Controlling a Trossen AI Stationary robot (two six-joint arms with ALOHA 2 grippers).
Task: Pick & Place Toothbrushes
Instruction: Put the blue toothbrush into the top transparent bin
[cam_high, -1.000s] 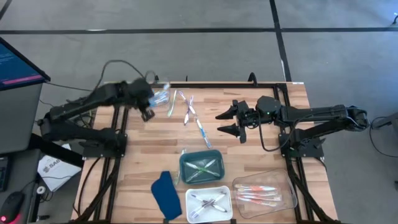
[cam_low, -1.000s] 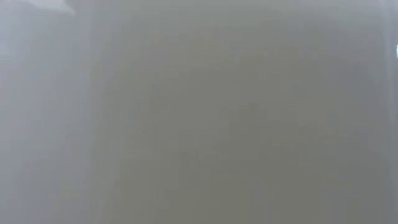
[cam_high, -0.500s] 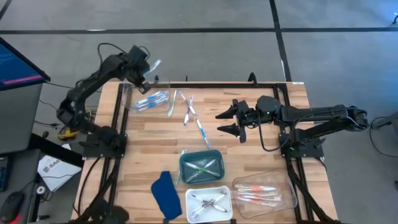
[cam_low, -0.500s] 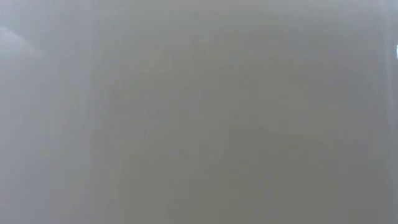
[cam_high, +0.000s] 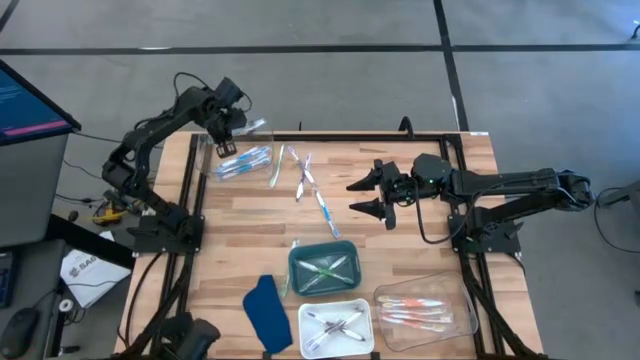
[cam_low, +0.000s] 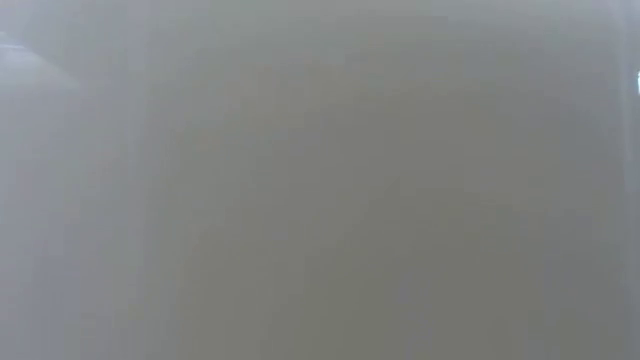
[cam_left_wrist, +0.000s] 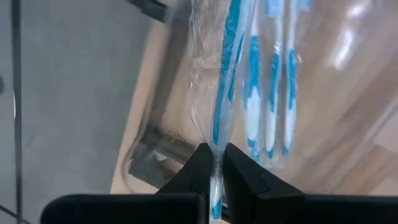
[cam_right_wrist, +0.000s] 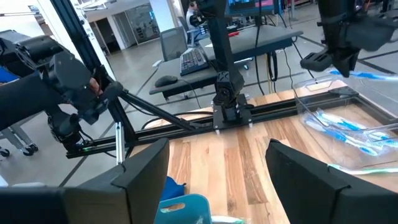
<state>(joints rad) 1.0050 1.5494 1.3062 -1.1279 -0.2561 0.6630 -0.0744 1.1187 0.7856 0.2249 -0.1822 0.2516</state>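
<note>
left gripper (cam_high: 224, 143): clamped tight on one blue toothbrush (cam_left_wrist: 225, 81), raised over the clear tray (cam_high: 206, 150) at table's 10 o'clock
blue toothbrushes (cam_high: 246, 162): several lying in that clear tray
right gripper (cam_high: 368, 190): jaws wide apart, holding nothing, hovering near table centre, toward 2 o'clock
loose toothbrushes (cam_high: 310, 185): on the wood around 12 o'clock
green tray (cam_high: 324, 268), white tray (cam_high: 336, 326), second clear tray (cam_high: 424, 308): toothbrushes inside, 5–6 o'clock
</note>
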